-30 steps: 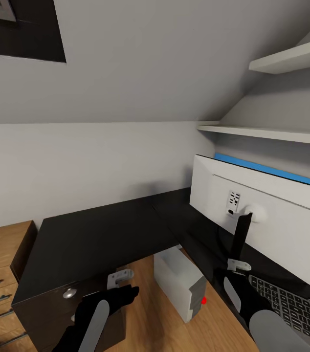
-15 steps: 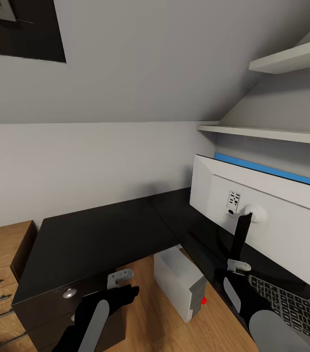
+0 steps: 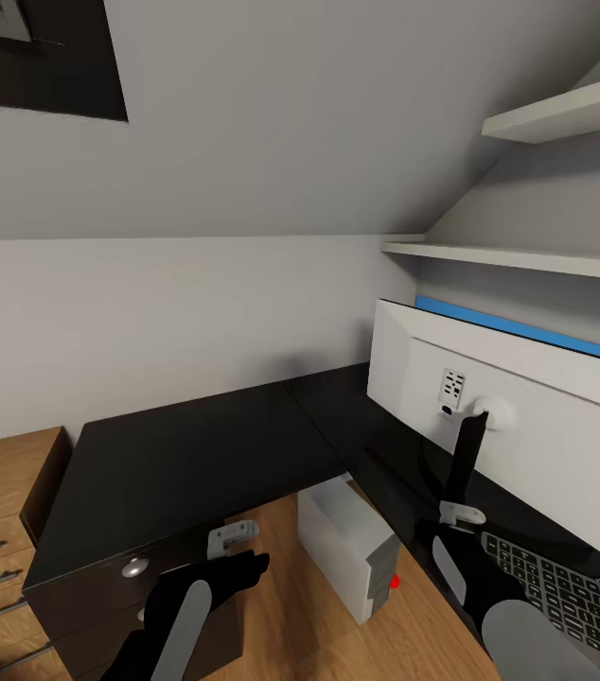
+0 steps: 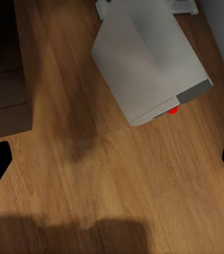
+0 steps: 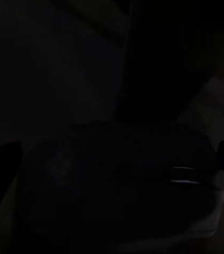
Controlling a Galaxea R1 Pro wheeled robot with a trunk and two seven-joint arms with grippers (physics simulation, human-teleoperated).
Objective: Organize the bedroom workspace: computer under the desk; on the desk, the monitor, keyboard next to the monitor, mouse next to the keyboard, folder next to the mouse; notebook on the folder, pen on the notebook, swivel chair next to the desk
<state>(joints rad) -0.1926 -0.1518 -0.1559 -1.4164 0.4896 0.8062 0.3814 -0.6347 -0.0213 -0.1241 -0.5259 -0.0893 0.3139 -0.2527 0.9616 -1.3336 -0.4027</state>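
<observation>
left arm (image 3: 182, 615) — black shell, grey oval panel | right arm (image 3: 518, 624) — same, grey wrist bracket

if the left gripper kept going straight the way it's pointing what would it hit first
Most likely the bare wood floor. The left wrist view looks down along the open left gripper at floorboards, with the computer lying off to one side of that line. Depth is hard to judge, so this is an estimate.

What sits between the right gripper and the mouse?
Nothing visible. In the right wrist view the mouse lies directly ahead of the fingers, very dark and close. In the head view the right gripper hangs over the desk beside the keyboard.
</observation>
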